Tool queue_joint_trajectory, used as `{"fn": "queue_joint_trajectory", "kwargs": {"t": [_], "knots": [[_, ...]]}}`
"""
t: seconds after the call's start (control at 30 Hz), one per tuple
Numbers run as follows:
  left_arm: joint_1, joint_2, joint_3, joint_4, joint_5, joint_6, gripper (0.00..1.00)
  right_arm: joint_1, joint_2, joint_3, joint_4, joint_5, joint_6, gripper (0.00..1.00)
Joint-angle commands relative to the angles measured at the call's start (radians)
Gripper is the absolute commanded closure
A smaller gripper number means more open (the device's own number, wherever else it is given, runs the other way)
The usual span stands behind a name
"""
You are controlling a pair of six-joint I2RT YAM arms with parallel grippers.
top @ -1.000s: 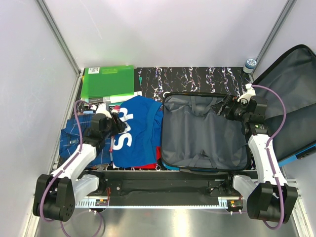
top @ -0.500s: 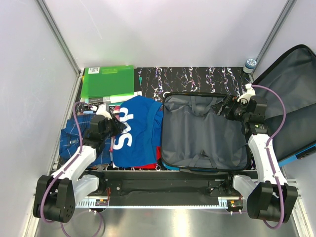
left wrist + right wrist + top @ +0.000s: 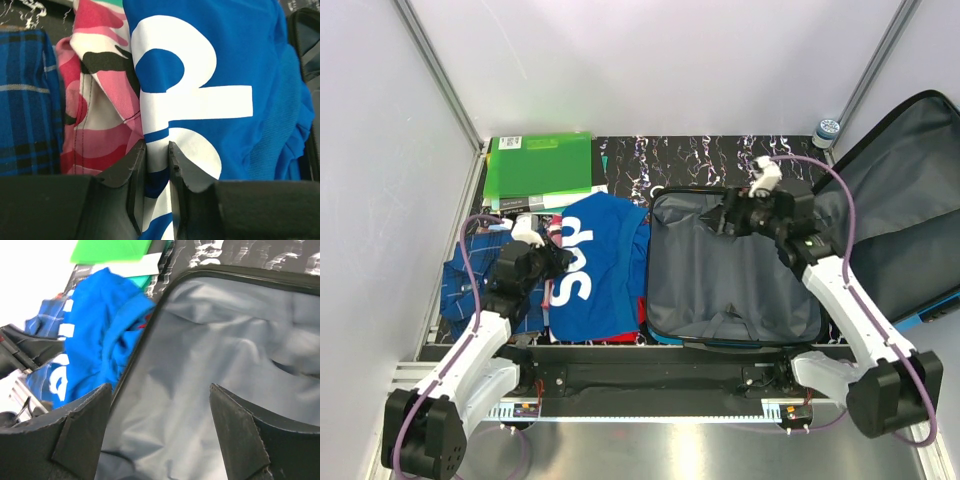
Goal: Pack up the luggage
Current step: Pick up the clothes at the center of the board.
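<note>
Right gripper (image 3: 722, 222) has swung from the 3 o'clock rim of the luggage (image 3: 735, 290) to its 12 o'clock end; left gripper (image 3: 156, 150) barely shifted.
Right jaws gape wide above the grey lining of the luggage, which lies open at 3 o'clock on the table. Left jaws, narrow, pinch a fold of the blue shirt (image 3: 605, 285) at the luggage's 9 o'clock; pink camouflage cloth (image 3: 95, 125) and a plaid shirt (image 3: 460, 280) lie beside it, green folders (image 3: 540, 165) at 11 o'clock.

Left gripper (image 3: 156, 148) — tight on blue shirt (image 3: 240, 55)
</note>
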Motion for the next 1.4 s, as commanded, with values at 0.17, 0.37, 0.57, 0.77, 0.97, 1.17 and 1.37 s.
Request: {"fn": "queue_joint_trajectory", "kwargs": {"t": [0.17,0.37,0.57,0.77,0.97,1.17,1.37], "knots": [[-0.008,0.020,0.003,0.048,0.041,0.000,0.77,0.337,0.188,0.198,0.023,0.157,0.060,0.16],[-0.008,-0.036,-0.019,0.073,0.059,-0.025,0.90,0.544,0.327,0.277,0.029,0.249,0.099,0.17],[-0.008,-0.076,-0.034,0.073,0.050,-0.033,0.94,0.624,0.448,0.344,-0.006,0.452,0.177,0.21],[-0.008,-0.064,-0.039,0.070,0.052,-0.022,0.97,0.655,0.554,0.455,-0.129,0.602,0.199,0.21],[-0.008,-0.075,-0.033,0.050,0.044,-0.002,0.99,0.655,0.660,0.542,-0.203,0.646,0.219,0.21],[-0.008,-0.079,-0.031,0.025,0.018,0.013,0.99,0.655,0.731,0.597,-0.261,0.672,0.242,0.22],[-0.008,-0.086,-0.033,0.025,0.020,0.013,0.99,0.655,0.798,0.634,-0.312,0.697,0.249,0.26]]}}
